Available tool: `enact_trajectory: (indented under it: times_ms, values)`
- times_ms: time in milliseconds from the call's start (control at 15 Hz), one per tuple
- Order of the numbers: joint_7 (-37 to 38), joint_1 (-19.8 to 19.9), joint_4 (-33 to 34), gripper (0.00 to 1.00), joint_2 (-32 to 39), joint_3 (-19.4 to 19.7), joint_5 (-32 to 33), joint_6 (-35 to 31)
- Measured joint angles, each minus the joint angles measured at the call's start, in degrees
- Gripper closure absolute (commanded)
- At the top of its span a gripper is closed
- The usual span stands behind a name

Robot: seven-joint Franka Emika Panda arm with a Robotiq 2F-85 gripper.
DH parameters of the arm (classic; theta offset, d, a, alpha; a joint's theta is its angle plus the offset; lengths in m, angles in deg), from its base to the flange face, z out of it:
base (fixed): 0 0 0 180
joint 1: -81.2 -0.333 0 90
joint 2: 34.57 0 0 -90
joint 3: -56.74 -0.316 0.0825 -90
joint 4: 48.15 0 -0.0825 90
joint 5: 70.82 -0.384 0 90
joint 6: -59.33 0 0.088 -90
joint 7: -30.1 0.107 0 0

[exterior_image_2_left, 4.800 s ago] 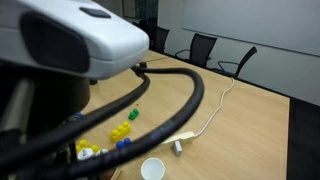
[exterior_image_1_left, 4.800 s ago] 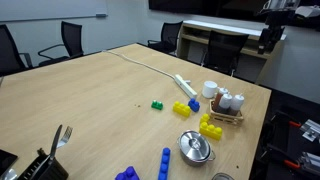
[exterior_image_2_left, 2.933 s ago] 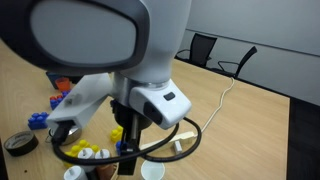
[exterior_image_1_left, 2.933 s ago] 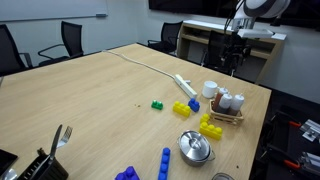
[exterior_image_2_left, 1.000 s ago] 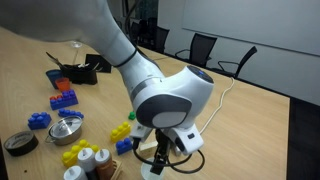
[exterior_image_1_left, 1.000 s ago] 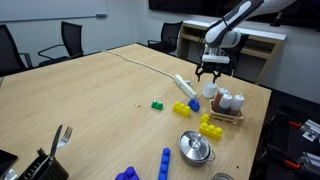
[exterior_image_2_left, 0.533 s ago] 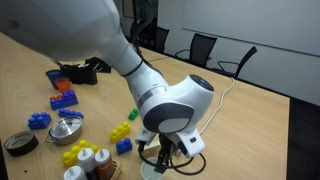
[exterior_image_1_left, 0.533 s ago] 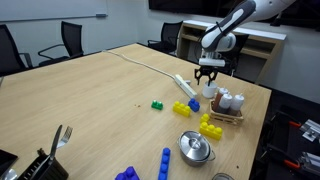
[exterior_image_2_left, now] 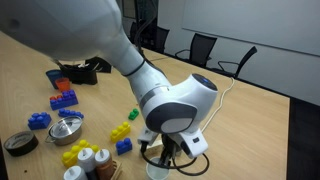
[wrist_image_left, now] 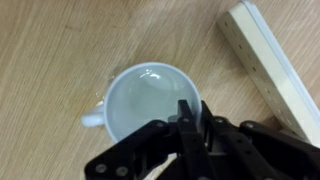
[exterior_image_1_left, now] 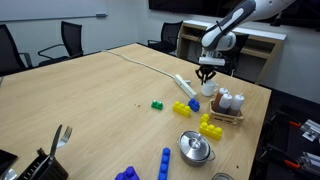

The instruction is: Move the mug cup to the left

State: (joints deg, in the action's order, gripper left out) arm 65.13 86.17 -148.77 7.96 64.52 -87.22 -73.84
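Observation:
The white mug cup (wrist_image_left: pixel 140 100) stands upright on the wooden table, its handle pointing left in the wrist view. My gripper (wrist_image_left: pixel 195 112) is shut on the mug's rim at its right side, one finger inside the cup and one outside. In both exterior views the arm reaches in at a slant, and the gripper (exterior_image_1_left: pixel 207 75) sits on top of the mug (exterior_image_1_left: pixel 209 89) near the table's far edge. The arm's bulk hides part of the mug (exterior_image_2_left: pixel 157 171), with the gripper (exterior_image_2_left: pixel 165 160) right above it.
A white power strip (wrist_image_left: pixel 270 60) lies close beside the mug, its cable running across the table (exterior_image_1_left: pixel 90 100). A wooden caddy with shakers (exterior_image_1_left: pixel 228 104) stands right next to the mug. Yellow blocks (exterior_image_1_left: pixel 210 126), a blue block (exterior_image_1_left: pixel 193 104), a green block (exterior_image_1_left: pixel 158 105) and a metal pot (exterior_image_1_left: pixel 196 148) lie nearby.
The jaws were wide open above the mug a second ago; they have come down and closed on its rim. The mug has not moved.

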Motion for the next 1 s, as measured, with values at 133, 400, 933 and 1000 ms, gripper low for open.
enact_trajectory:
  times_ms: [133, 400, 933, 1000]
  values:
    - [0.01, 0.01, 0.00, 0.98, -0.05, 0.28, 0.00, 0.00]
    - [0.01, 0.19, -0.10, 0.98, -0.11, 0.82, 0.00, 0.00]
    - [-0.20, -0.65, -3.16, 0.98, -9.17, 2.25, 0.33, -2.07]
    - [-0.26, -1.18, -3.93, 0.98, -11.01, 2.11, 0.53, -2.16]
